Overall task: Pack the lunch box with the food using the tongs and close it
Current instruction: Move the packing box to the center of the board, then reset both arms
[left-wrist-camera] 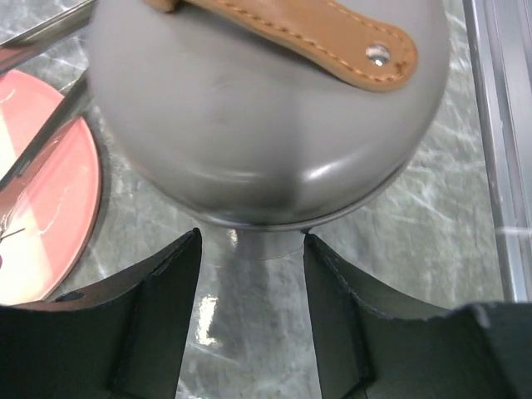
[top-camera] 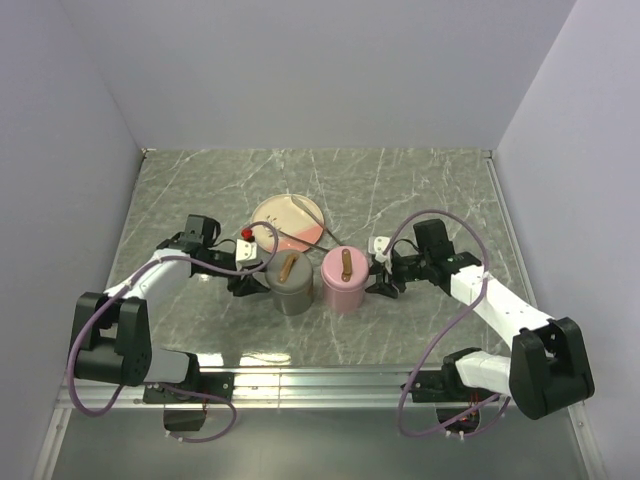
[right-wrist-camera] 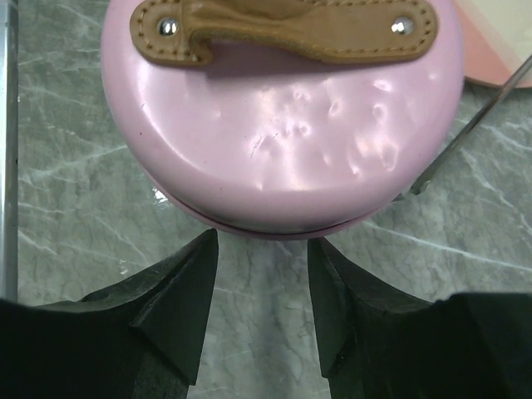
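Two round lunch box containers stand side by side, both with lids on and a brown leather strap across the top: a grey one [top-camera: 291, 283] and a pink one [top-camera: 343, 280]. My left gripper [top-camera: 246, 283] is open just left of the grey container [left-wrist-camera: 266, 125], its jaws apart and empty. My right gripper [top-camera: 376, 284] is open just right of the pink container [right-wrist-camera: 283, 141], with only table between its jaws. The silver tongs [top-camera: 308, 217] lie across the pink-and-cream plate [top-camera: 275, 213]. A small red piece [top-camera: 246, 233] sits by the plate's left edge. No other food shows.
The plate [left-wrist-camera: 41, 208] lies directly behind the grey container, and one tong tip [right-wrist-camera: 474, 125] reaches toward the pink one. A metal rail [top-camera: 320, 378] runs along the table's near edge. White walls close in the left, back and right sides.
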Controlling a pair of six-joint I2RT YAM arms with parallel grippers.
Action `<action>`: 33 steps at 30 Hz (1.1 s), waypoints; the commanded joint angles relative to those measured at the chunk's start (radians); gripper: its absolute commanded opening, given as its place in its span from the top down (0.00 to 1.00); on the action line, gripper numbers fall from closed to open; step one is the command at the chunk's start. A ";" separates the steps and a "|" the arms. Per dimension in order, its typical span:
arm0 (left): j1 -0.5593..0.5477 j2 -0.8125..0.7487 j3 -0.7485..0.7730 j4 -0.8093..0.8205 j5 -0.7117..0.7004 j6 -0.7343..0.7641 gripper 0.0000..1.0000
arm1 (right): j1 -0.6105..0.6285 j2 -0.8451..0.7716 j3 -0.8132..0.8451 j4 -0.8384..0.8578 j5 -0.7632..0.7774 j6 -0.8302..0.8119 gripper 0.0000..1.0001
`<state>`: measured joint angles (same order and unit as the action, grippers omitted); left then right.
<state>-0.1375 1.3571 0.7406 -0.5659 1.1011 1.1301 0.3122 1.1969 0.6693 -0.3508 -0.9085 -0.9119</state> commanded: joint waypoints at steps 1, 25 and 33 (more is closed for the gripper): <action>-0.010 -0.007 0.000 0.121 0.019 -0.136 0.42 | 0.013 -0.026 -0.014 0.009 -0.007 0.004 0.46; 0.321 -0.242 0.121 -0.338 0.146 -0.126 0.12 | -0.364 -0.362 0.042 -0.217 -0.027 0.111 0.31; 0.372 -0.260 0.250 0.109 -0.232 -1.013 0.01 | -0.433 -0.249 0.278 -0.203 0.095 0.494 0.00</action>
<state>0.2241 1.1172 0.9329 -0.6132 1.0187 0.4721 -0.0990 0.9161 0.8585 -0.5751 -0.8658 -0.5995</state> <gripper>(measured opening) 0.993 0.958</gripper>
